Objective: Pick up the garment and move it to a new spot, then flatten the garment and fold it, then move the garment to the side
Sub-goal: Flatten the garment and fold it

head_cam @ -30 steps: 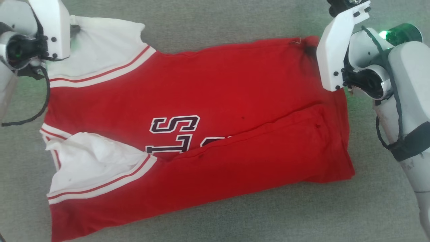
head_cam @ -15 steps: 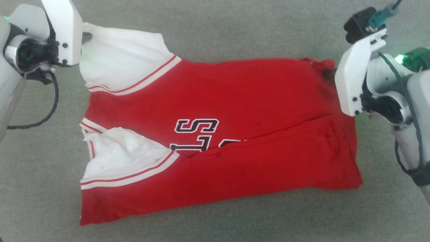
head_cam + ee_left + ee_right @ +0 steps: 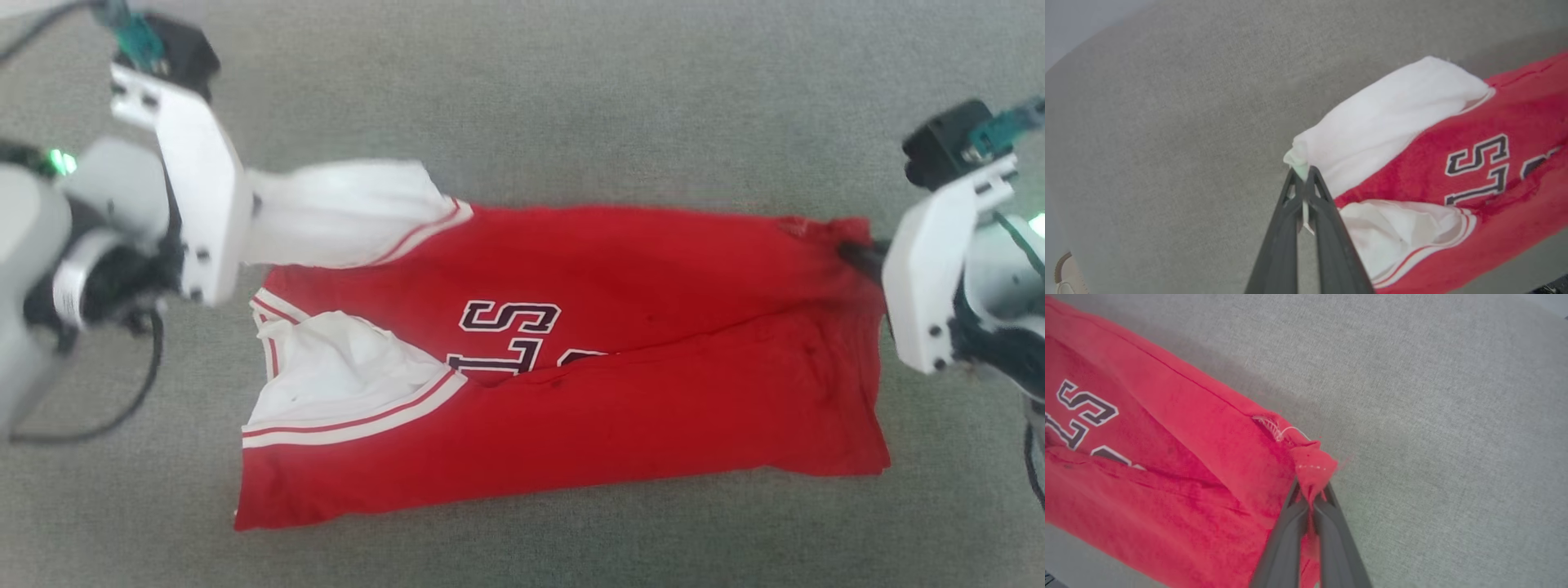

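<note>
Jaws of the left gripper (image 3: 1302,176) are pinched tight on the tip of the far sleeve (image 3: 1392,110), a nub of white cloth bunched between the dark fingers. Those of the right gripper (image 3: 1310,494) are clamped just as narrowly on the far hem corner (image 3: 1312,461), where a loose white thread shows beside the stitching. Between the two grips the garment (image 3: 620,327) lies stretched across the grey surface (image 3: 571,98), collar end toward the robot's left and hem toward its right. The held sleeve is drawn into a taut cone and seems raised off the surface. The near long edge is already turned in over the middle, with the near sleeve (image 3: 343,380) crumpled on top and the flap covering part of the number print (image 3: 510,318).

By my reading the folding step is in hand, with the far long edge next to come over. That calls for both arms to carry their pinches toward the robot together, level and evenly spaced, so the cloth stays taut and the edge lands straight. Letting go comes only once it rests there.
</note>
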Available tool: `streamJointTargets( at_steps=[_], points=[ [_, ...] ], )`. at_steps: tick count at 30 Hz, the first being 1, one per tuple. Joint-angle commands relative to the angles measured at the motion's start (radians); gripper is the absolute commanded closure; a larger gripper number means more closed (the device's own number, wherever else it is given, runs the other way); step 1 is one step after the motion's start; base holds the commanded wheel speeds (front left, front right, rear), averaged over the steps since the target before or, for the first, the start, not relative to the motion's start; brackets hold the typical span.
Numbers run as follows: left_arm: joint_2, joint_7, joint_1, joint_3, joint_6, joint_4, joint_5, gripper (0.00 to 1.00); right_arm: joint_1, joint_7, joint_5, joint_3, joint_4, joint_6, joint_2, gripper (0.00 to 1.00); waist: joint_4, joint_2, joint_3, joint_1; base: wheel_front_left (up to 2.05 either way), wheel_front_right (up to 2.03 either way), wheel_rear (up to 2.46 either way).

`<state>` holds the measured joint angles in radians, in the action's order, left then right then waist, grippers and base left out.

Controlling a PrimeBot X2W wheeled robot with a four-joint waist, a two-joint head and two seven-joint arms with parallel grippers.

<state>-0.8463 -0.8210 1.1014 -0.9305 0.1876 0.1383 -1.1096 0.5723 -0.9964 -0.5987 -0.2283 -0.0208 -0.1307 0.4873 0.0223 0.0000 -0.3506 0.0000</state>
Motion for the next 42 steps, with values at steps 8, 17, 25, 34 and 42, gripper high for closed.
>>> streamJointTargets(
  at_steps=[8, 17, 25, 34, 42],
  points=[
    [-0.131, -0.005, -0.188, -0.002, 0.161, -0.316, -0.052, 1.0, -0.189, -0.085, 0.012, 0.126, -0.131, 0.0, -0.033, 1.0, 0.011, 0.0, 0.007, 0.0, 0.0, 0.0, 0.0],
    [-0.135, 0.047, -0.351, -0.031, 0.201, -0.337, -0.117, 1.0, -0.277, -0.075, 0.061, 0.167, -0.086, 0.0, -0.113, 1.0, 0.011, 0.0, 0.008, 0.0, 0.0, 0.0, 0.0],
    [-0.052, 0.136, -0.396, -0.025, 0.141, -0.177, -0.146, 0.0, -0.253, -0.013, 0.08, 0.136, 0.022, 0.0, -0.141, 0.0, 0.01, 0.0, 0.042, 0.0, 0.0, 0.0, 0.0],
    [-0.03, 0.278, -0.443, 0.014, 0.122, -0.14, -0.139, 0.0, -0.289, 0.037, 0.068, 0.149, 0.04, 0.0, -0.134, 0.0, 0.015, 0.0, 0.105, 0.0, 0.0, 0.0, 0.0],
    [-0.036, 0.534, -0.529, 0.079, 0.101, -0.145, -0.093, 0.0, -0.332, 0.092, 0.071, 0.186, 0.031, 0.0, -0.128, 0.0, 0.035, 0.0, 0.153, 0.0, 0.0, 0.0, 0.0]
  ],
)
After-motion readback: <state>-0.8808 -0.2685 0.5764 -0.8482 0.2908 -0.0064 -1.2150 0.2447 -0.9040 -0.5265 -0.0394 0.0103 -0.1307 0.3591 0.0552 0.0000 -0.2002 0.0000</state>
